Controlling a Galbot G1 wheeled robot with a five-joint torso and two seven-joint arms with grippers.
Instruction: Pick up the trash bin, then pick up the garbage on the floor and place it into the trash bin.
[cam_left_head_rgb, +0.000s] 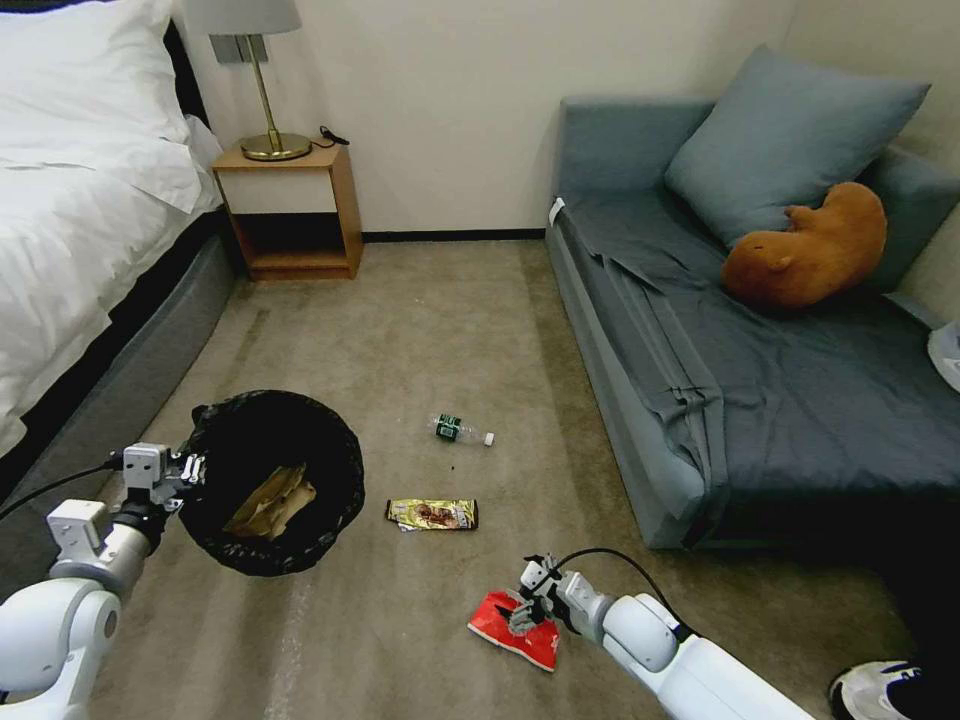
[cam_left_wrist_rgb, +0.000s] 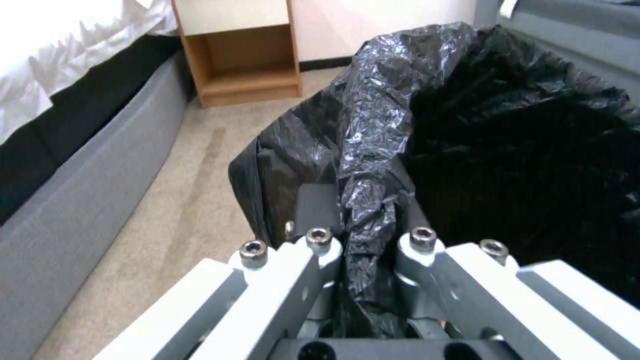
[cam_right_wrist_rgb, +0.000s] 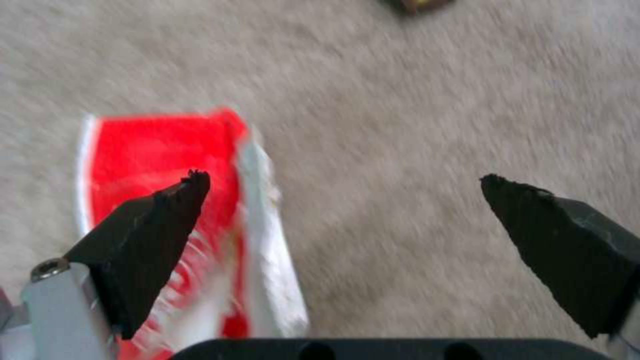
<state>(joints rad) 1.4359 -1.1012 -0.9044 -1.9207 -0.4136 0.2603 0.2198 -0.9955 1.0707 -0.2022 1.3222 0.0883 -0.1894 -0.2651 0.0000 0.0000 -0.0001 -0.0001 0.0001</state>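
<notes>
The trash bin (cam_left_head_rgb: 270, 480), lined with a crinkly black bag, hangs low at the left with a crumpled brown paper bag (cam_left_head_rgb: 272, 502) inside. My left gripper (cam_left_head_rgb: 190, 468) is shut on its rim; the left wrist view shows the bag (cam_left_wrist_rgb: 373, 165) pinched between the fingers (cam_left_wrist_rgb: 319, 240). The red-and-white snack bag (cam_left_head_rgb: 515, 628) lies on the carpet at the front. My right gripper (cam_left_head_rgb: 522, 608) stands open just above it; one finger (cam_right_wrist_rgb: 150, 235) is over the snack bag (cam_right_wrist_rgb: 160, 155), the other over bare carpet. A gold-brown wrapper (cam_left_head_rgb: 432, 514) and a small green-labelled bottle (cam_left_head_rgb: 460, 430) lie further out.
A bed (cam_left_head_rgb: 70, 200) runs along the left, a nightstand (cam_left_head_rgb: 290, 210) with a lamp stands at the back wall, and a grey sofa (cam_left_head_rgb: 760, 380) with a cushion and a brown plush animal (cam_left_head_rgb: 810, 250) fills the right. A shoe (cam_left_head_rgb: 880, 690) shows at the lower right corner.
</notes>
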